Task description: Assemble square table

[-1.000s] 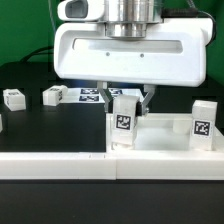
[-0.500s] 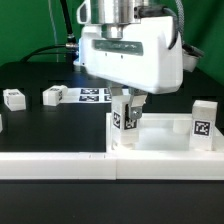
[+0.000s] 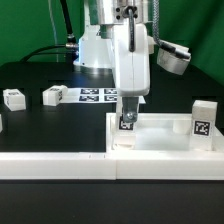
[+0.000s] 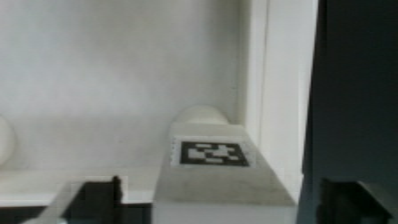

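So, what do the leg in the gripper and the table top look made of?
The leg: probably matt white plastic, smooth faces with soft edges; its black-and-white tag looks printed. The table top: apparently the same white plastic, with a moulded-looking raised rim and no grain. Neither is certain from looks alone.

A long white straight plastic rail lies across the black tabletop. Well behind the rail, a thin flat white marker board with black-and-white tags lies flat on that tabletop.
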Robot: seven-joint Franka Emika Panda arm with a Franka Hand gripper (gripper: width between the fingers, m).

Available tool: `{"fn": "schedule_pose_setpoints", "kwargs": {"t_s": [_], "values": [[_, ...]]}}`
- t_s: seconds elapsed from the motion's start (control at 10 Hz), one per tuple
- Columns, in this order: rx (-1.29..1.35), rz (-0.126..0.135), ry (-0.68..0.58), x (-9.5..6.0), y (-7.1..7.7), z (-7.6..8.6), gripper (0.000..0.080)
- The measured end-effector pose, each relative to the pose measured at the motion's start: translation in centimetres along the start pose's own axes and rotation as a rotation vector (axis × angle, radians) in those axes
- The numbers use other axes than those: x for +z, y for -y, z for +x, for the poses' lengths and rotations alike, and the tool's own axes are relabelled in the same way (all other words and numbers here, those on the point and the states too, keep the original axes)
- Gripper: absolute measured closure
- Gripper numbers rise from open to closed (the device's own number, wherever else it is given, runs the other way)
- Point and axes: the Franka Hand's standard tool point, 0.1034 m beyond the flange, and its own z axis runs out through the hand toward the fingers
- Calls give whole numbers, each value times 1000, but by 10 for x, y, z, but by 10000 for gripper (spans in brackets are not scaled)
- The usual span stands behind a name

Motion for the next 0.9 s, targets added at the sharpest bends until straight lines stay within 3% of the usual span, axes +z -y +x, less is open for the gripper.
{"fn": "schedule_pose_setpoints", "kwargs": {"t_s": [0.1, 0.2, 0.4, 0.7, 0.9], "values": [[-202, -17, -5, -3, -3, -1, 182], [-381, 7, -15, -5, -2, 2, 160], [-646, 18, -32, -2, -15, 10, 151], [-809, 14, -37, -2, -14, 11, 150], [-1112, -23, -75, -4, -9, 5, 150]]}}
